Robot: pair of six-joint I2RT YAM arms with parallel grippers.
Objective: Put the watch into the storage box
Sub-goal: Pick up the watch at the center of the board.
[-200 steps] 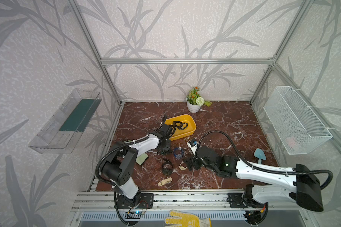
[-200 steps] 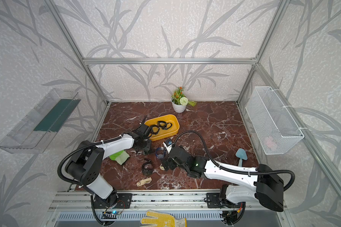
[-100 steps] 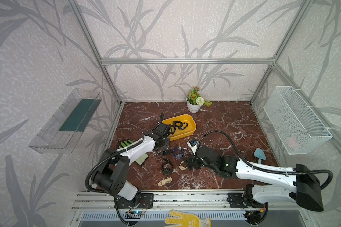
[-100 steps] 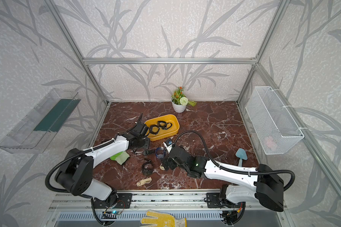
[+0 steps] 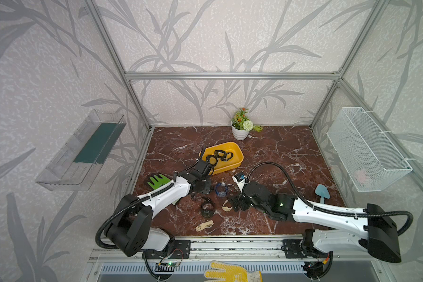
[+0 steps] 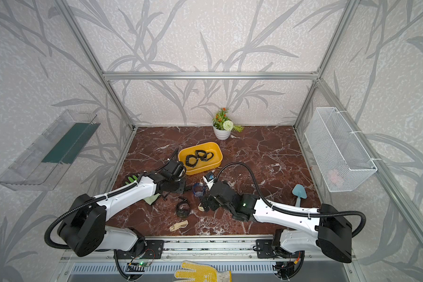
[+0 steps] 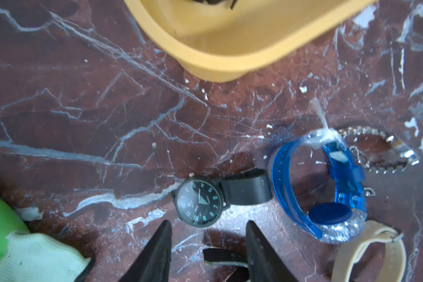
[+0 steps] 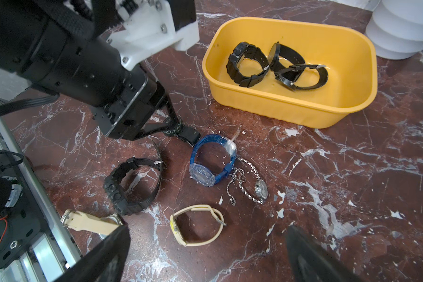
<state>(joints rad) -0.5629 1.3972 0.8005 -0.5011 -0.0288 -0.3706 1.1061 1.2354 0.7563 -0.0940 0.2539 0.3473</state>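
The yellow storage box (image 5: 233, 166) (image 6: 206, 168) (image 8: 291, 108) (image 7: 217, 66) stands mid-floor with three black watches inside. A black round-faced watch (image 7: 200, 202) (image 8: 175, 128) lies on the floor just outside the box's near corner. My left gripper (image 7: 209, 223) is open right over it, fingertips at either side of its dial, gripping nothing. A loose end of black strap lies on the floor between the fingers. My right gripper (image 8: 208, 229) (image 5: 235, 205) hangs wide open above a beige watch (image 8: 195, 224), holding nothing.
Loose on the floor are a clear blue watch (image 8: 210, 161) (image 7: 322, 185), a silver chain watch (image 8: 254, 185), a chunky black watch (image 8: 132, 185) and a second beige watch (image 8: 91, 222). A green glove (image 5: 158, 180), a flower pot (image 5: 239, 131) and a blue trowel (image 5: 322, 193) stand around.
The left arm's elbow has swung down toward the front rail, while its gripper has stayed by the box's near corner, over the black watch. The right arm has not moved.
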